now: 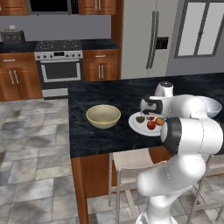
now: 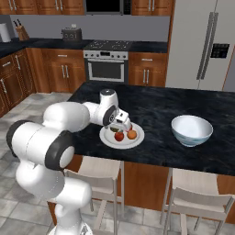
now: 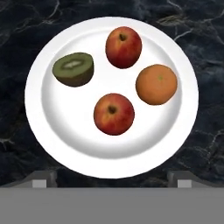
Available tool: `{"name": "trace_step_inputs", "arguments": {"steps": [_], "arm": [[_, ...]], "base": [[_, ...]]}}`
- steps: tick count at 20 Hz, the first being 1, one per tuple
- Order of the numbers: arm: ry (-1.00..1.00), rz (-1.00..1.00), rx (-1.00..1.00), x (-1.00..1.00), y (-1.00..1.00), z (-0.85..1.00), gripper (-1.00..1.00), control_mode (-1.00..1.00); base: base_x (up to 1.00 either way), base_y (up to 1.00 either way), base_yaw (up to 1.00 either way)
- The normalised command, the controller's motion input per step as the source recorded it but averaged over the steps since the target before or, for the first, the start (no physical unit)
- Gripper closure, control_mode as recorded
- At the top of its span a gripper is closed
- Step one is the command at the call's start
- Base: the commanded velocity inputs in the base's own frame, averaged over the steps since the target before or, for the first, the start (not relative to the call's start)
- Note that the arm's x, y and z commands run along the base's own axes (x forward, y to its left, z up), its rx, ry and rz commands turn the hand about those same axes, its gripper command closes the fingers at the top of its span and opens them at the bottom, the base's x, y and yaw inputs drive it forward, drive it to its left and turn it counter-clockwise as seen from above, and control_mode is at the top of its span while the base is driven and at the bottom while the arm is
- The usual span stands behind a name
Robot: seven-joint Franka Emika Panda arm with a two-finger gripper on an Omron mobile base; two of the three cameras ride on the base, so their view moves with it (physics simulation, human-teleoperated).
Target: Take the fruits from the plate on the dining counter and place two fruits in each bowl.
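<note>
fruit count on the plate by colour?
Red: 2
Orange: 1
Green: 1
Total: 4, all on the plate.

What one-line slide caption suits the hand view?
Open gripper above a round white plate holding two red apples, an orange and a halved green kiwi on black stone.
</note>
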Motion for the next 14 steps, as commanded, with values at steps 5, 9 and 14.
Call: {"name": "trace_step_inputs", "arguments": {"steps": [5, 9, 14], "arm": [[0.05, -0.02, 0.01, 0.30, 0.00, -0.23, -1.00, -1.00], [0.07, -0.04, 0.00, 0.30, 0.00, -0.29, -1.00, -1.00], [0.04, -0.06, 0.00, 0.29, 0.00, -0.25, -1.00, -1.00]], "base": [[0.00, 0.00, 0.00], [0.00, 0.00, 0.00], [0.00, 0.00, 0.00]]}}
